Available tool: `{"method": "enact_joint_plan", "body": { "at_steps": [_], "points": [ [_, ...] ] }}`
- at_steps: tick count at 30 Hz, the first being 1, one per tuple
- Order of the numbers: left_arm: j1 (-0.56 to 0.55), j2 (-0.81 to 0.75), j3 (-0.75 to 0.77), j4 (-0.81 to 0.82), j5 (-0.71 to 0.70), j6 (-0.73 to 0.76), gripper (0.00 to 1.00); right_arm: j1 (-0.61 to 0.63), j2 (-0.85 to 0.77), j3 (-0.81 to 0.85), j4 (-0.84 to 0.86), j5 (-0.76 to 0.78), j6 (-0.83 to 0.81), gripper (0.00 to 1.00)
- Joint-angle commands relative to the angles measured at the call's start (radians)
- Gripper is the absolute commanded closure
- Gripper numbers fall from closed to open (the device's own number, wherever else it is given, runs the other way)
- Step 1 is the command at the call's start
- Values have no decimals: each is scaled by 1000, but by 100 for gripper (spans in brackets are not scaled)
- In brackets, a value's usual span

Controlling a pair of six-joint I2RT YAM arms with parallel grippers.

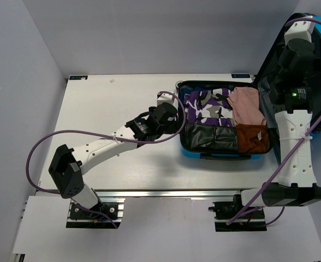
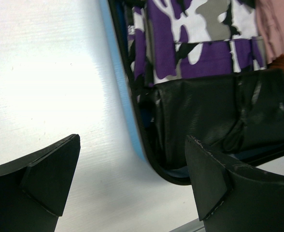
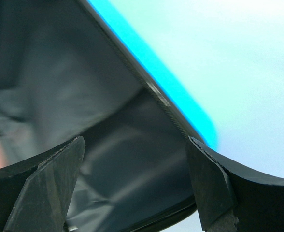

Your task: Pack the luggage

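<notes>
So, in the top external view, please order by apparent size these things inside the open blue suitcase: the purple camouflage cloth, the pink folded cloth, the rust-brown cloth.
1. Purple camouflage cloth: largest.
2. Pink folded cloth: middle.
3. Rust-brown cloth: smallest.
All lie at about one depth in the blue suitcase, so nearness hardly matters.

Bright, even light from above fills the top view; the table (image 1: 122, 103) reads near-white, with a soft shadow falling from the luggage (image 1: 190, 154) toward six o'clock. Left wrist view: glare at ten o'clock. Right wrist view: hazy toward two o'clock (the fingers (image 3: 43, 193) look crisp).
</notes>
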Motion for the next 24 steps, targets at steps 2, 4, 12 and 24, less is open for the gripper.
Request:
{"method": "enact_joint_plan", "body": {
  "at_steps": [2, 4, 12, 24],
  "points": [
    [48, -31, -51, -12, 39, -31, 2, -120, 33, -56, 234, 84, -222, 11],
    [64, -33, -82, 5, 71, -42, 2, -155, 64, -32, 277, 98, -246, 11],
    [126, 48, -114, 111, 235, -31, 2, -241, 135, 12, 418, 80, -362, 11],
    [180, 179, -131, 244, 393, -36, 28, -179, 18, -82, 326, 3, -261, 98]
  ]
}}
